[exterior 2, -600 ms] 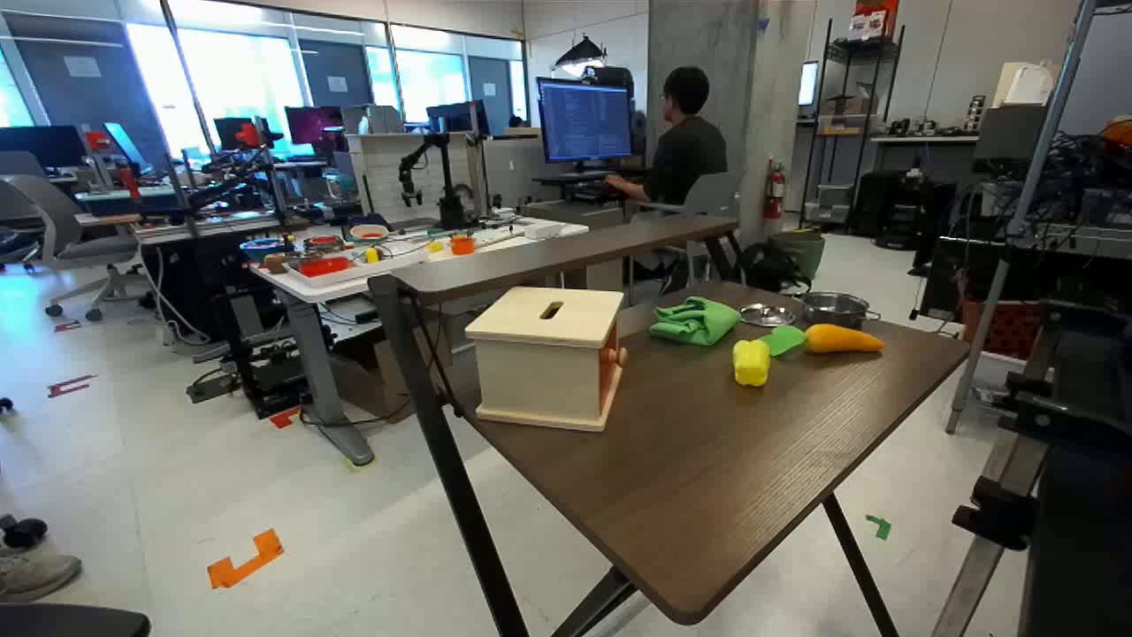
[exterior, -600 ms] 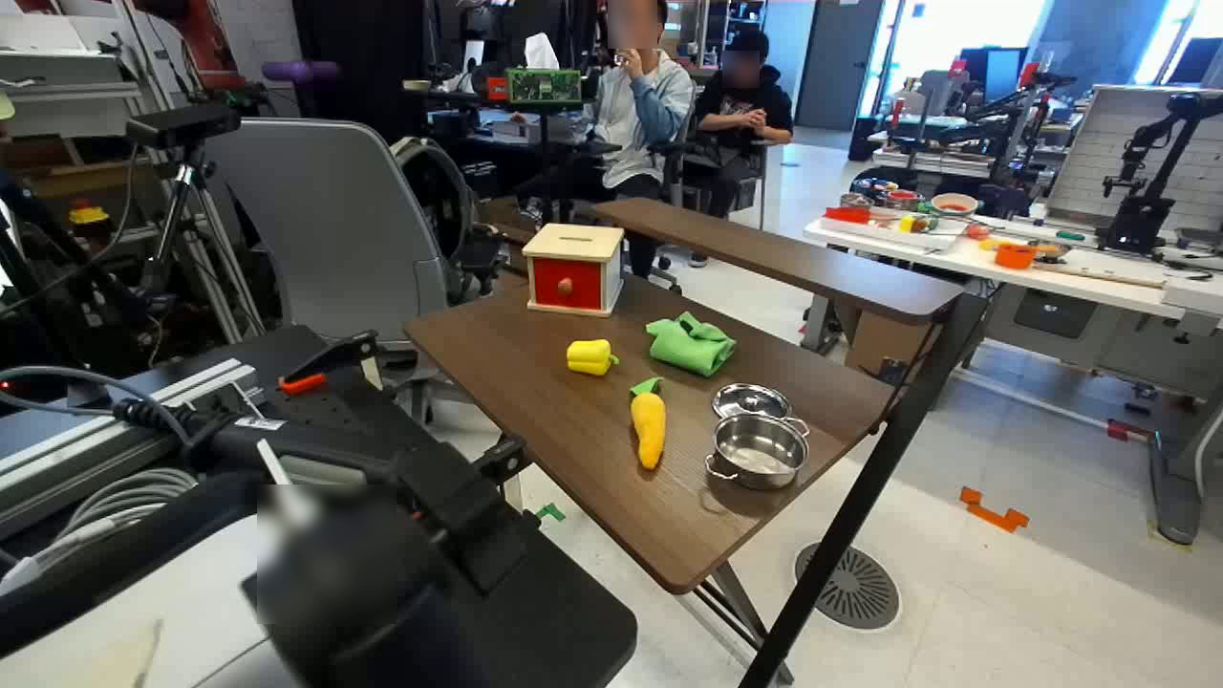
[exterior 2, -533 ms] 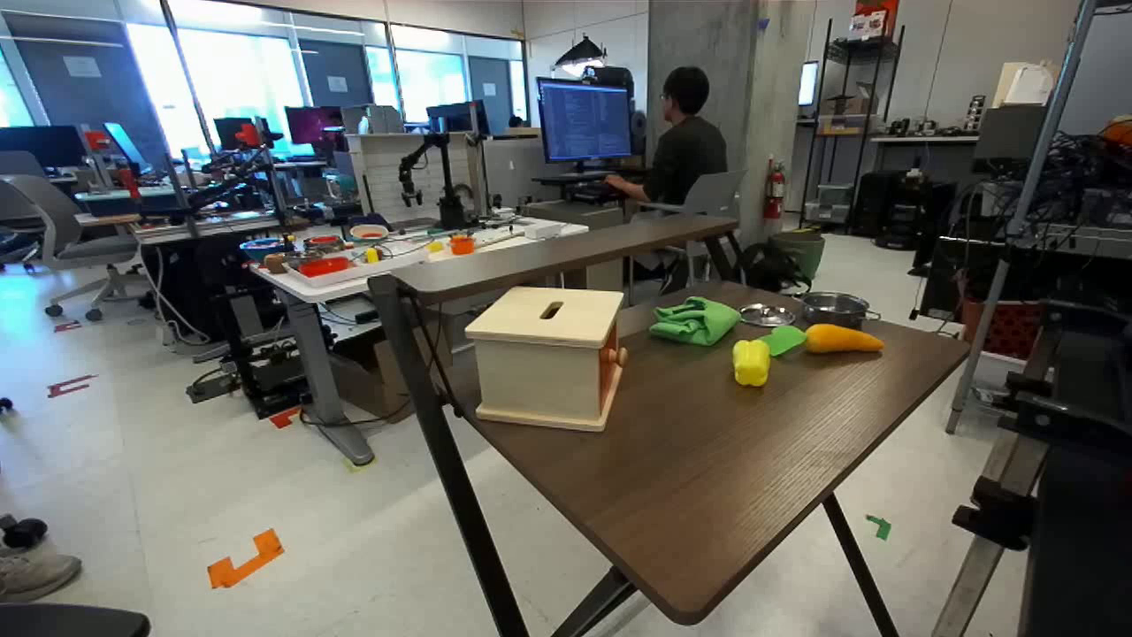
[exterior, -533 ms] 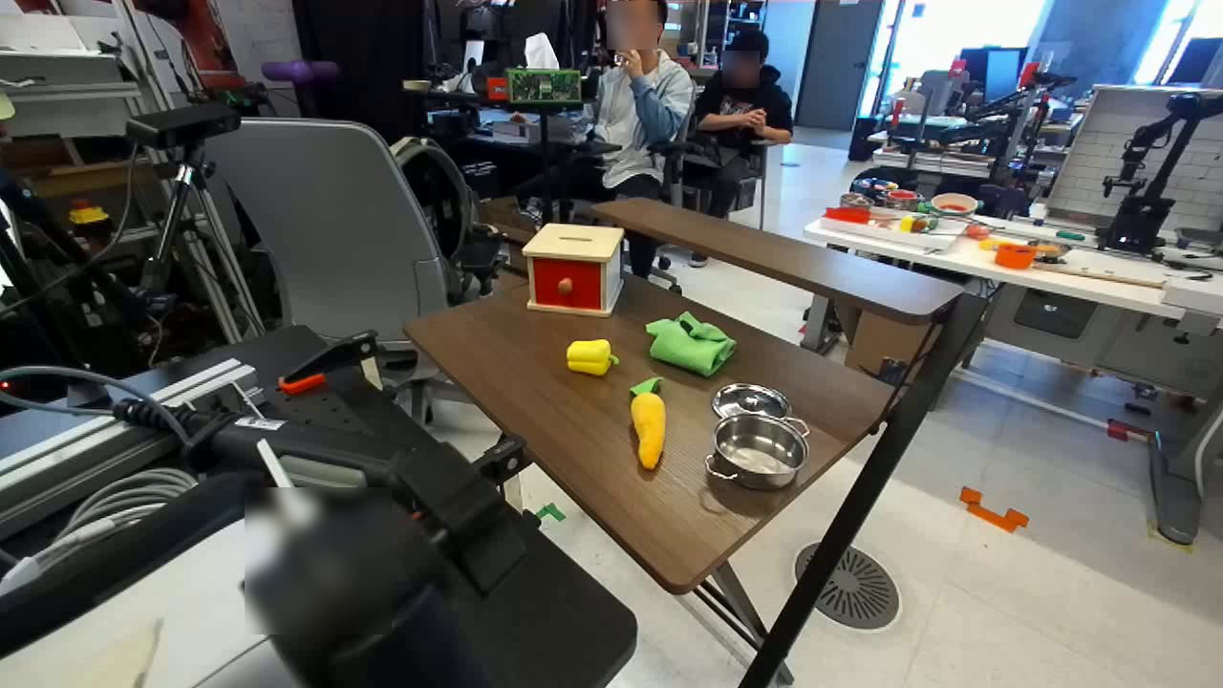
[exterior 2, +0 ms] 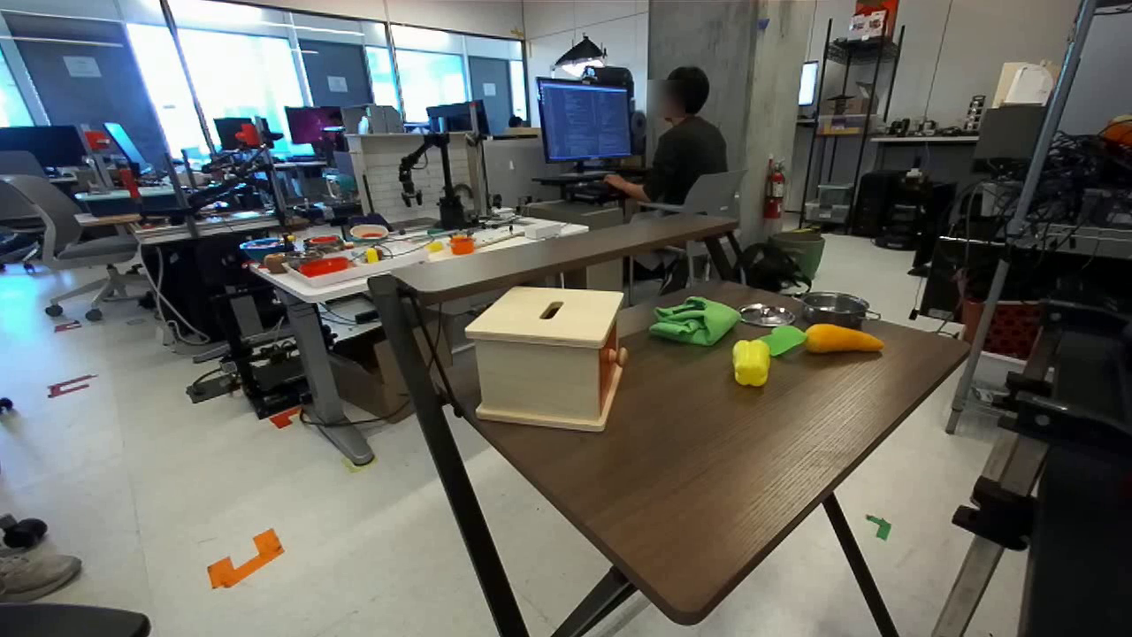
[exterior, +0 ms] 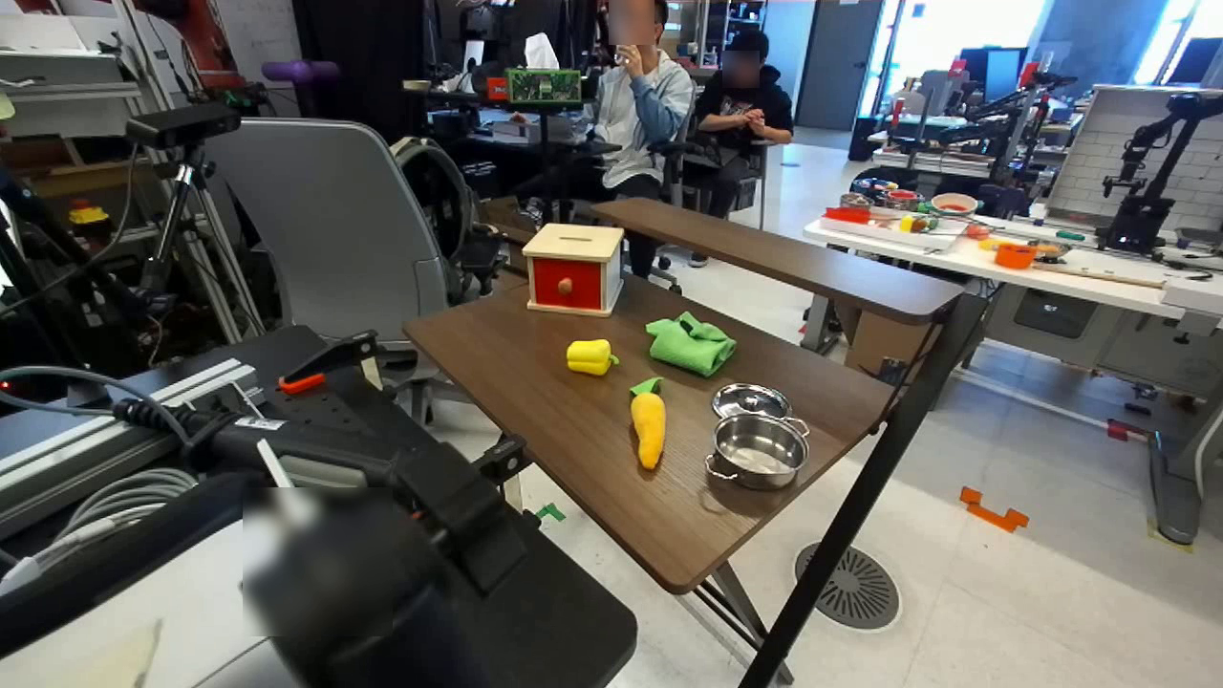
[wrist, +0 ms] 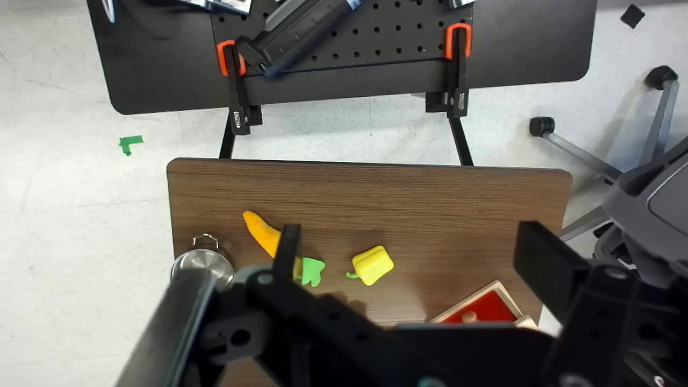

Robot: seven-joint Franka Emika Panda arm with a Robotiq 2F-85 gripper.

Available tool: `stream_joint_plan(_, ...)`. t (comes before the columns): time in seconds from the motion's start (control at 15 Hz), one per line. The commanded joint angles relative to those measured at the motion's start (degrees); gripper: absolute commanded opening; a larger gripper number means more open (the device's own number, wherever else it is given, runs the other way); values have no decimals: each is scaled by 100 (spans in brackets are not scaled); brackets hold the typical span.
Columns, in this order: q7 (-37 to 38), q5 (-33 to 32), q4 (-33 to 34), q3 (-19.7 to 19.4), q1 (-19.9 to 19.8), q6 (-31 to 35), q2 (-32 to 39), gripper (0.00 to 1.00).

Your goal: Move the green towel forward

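The green towel (exterior: 692,344) lies crumpled and partly folded on the brown table (exterior: 516,354). It also shows in an exterior view (exterior 2: 695,321), between the wooden box and the pot lid. The towel does not show in the wrist view, where the gripper body covers that part of the table. My gripper (wrist: 411,236) is open with its two fingers wide apart and nothing between them. It is well above the table and does not touch the towel. The jaws cannot be made out in the exterior views.
A wooden box with a red front (exterior: 566,285) stands near the towel. A yellow pepper (wrist: 372,265), an orange carrot with a green top (exterior: 649,430), a steel pot (exterior: 760,449) and its lid (exterior: 751,401) lie nearby. A raised shelf (exterior: 783,253) runs along one table side.
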Motion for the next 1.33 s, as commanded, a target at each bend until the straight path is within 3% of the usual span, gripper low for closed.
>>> stream_joint_plan(0.0, -9, 7, 11, 13, -16, -13, 2, 100)
stream_joint_plan(0.53, 10, 42, 46, 20, -1, 49, 113, 100)
stream_joint_plan(0.87, 110, 151, 132, 107, 65, 1242, 1060, 100)
stream_joint_plan(1.27, -8, 423, 782, 38, 87, 2290, 2980, 100)
